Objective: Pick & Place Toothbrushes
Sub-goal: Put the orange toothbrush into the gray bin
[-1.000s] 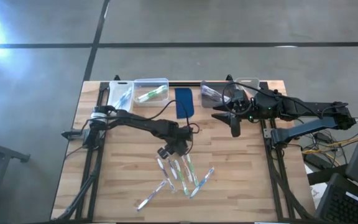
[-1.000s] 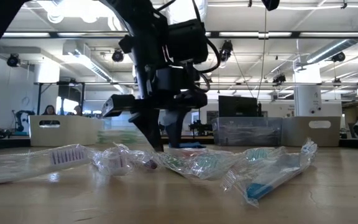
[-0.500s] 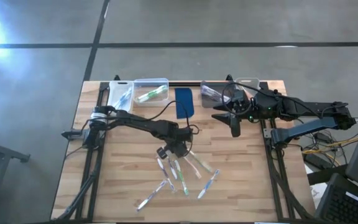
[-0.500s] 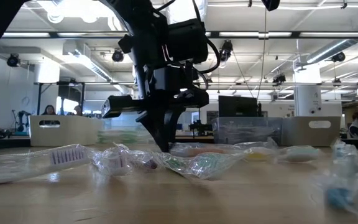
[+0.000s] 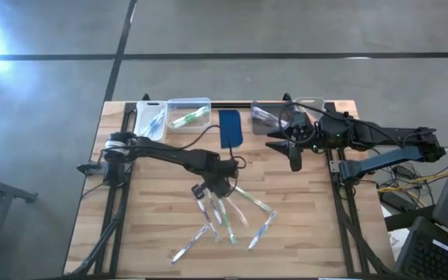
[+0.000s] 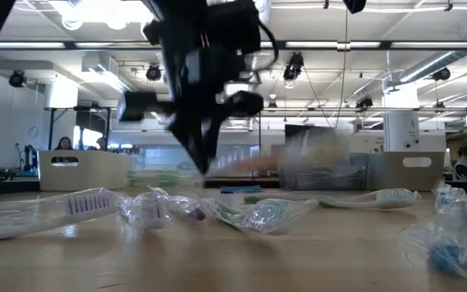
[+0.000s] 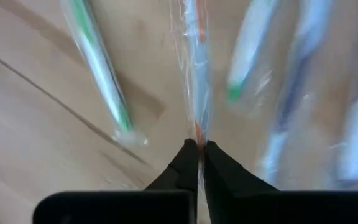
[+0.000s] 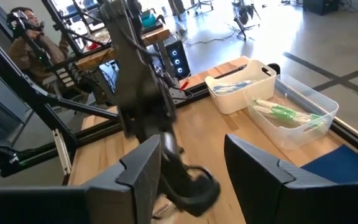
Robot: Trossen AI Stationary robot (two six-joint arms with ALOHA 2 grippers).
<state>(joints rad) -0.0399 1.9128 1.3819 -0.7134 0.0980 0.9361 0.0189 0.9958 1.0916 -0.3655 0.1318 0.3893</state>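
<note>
Several plastic-wrapped toothbrushes [image 5: 220, 218] lie loose on the wooden table's near middle. My left gripper [image 5: 211, 189] hangs over them, pointing steeply down, and is shut on one wrapped toothbrush with an orange mark [image 7: 194, 74]. That toothbrush shows blurred in the low view [image 6: 274, 158], raised above the others. A green-headed toothbrush [image 6: 371, 195] and a blue one [image 6: 440, 239] lie flat to the right. My right gripper [image 8: 194, 168] waits open and high at the table's far right [image 5: 284, 152], with nothing between its fingers. My left gripper pinches the wrapped toothbrush's end [image 7: 197, 129] between its two fingertips, on the clear wrapper by the orange mark. The fingers come from above, slanting down. The toothbrush runs on from the fingertips, roughly level and clear of the table in the low view.
Along the far edge stand a white bin [image 5: 151, 118] and a clear bin [image 5: 189, 115] holding toothbrushes, a dark blue pad [image 5: 230, 128], and two more clear bins [image 5: 264, 115] [image 5: 309, 105]. People sit in the room beyond the table.
My left gripper has shut on the end of one toothbrush and then risen, lifting that toothbrush off the table. As it shut, two neighbouring toothbrushes slid away toward the table's right; the rest of the pile stayed put.
</note>
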